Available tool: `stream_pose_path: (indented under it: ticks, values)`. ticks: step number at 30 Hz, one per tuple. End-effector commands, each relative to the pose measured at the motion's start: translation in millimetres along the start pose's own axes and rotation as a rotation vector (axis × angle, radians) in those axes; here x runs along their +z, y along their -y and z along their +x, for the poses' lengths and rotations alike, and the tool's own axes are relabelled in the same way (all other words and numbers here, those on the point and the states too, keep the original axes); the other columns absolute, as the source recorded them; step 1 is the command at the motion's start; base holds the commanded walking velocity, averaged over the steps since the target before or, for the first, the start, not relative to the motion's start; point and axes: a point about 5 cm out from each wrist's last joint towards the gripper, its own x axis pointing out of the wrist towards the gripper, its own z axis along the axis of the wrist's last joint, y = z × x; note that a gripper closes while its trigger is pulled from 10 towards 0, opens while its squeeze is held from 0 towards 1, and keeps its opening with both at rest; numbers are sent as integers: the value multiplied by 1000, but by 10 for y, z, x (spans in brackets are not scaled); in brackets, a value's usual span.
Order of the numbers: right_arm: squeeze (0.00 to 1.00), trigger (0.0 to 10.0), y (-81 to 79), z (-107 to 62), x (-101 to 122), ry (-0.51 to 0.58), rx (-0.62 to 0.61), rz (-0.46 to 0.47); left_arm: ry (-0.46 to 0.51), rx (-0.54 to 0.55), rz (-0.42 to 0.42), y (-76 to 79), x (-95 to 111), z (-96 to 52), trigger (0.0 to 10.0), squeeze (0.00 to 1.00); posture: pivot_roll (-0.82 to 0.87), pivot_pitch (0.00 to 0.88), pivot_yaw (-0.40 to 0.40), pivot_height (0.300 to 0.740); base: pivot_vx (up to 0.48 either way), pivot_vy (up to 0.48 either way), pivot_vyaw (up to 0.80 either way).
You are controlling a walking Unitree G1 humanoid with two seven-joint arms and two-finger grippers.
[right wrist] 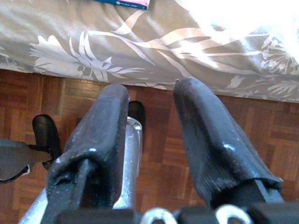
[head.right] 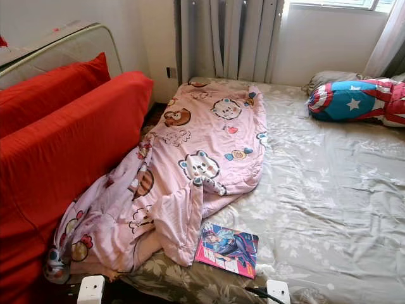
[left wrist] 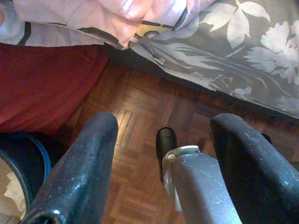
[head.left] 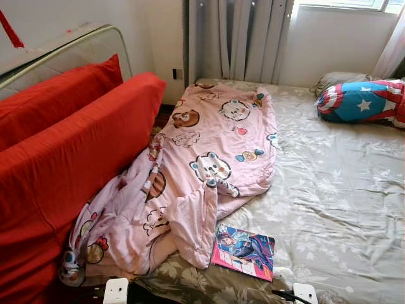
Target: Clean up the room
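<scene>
The robot stands at the foot of a bed (head.left: 342,190) covered in a grey floral sheet, both arms hanging low over the parquet floor (left wrist: 140,140). The left gripper (left wrist: 159,154) has its fingers spread well apart with nothing between them; the right gripper (right wrist: 152,140) also holds nothing, its fingers parted by a narrower gap. A pink cartoon quilt (head.left: 209,152) lies rumpled along the bed's left side, pressed against two red cushions (head.left: 69,145), its near end bunched and spilling toward the bed's edge. It looks soft and light but bulky, likely to sag and drag, so I'd take it by a thick fold at the near corner, not a single thin layer. Just beside that corner lies a colourful magazine (head.left: 243,251), thin and floppy with a glossy cover, probably slippery; its edge nearest the foot of the bed seems the easiest place to pinch. The right half of the mattress is open for spreading the quilt, with a star-patterned pillow (head.left: 361,101) far off near the window.
</scene>
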Motion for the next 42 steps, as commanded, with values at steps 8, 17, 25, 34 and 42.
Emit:
stream_pose_path:
  ticks: [8,17,25,34,42]
  values:
    - [0,10000,48,-25,75,105,69,68,-45,-46,52,30,-410,-141,10000,0,69,0,-112,740,0,0,0]
    - [0,10000,11,-4,140,107,70,48,-37,-58,80,42,-443,-159,10000,0,66,0,-120,740,0,0,0]
    - [0,10000,-122,40,287,115,92,28,-40,-72,99,27,-480,-178,10000,0,60,0,-112,740,0,0,0]
    - [0,10000,-88,27,200,86,86,12,-45,-71,90,23,-510,-191,10000,0,64,0,-118,740,0,0,0]
    - [0,10000,-93,30,208,84,85,13,-45,-69,85,31,-498,-184,10000,0,77,0,-124,740,0,0,0]
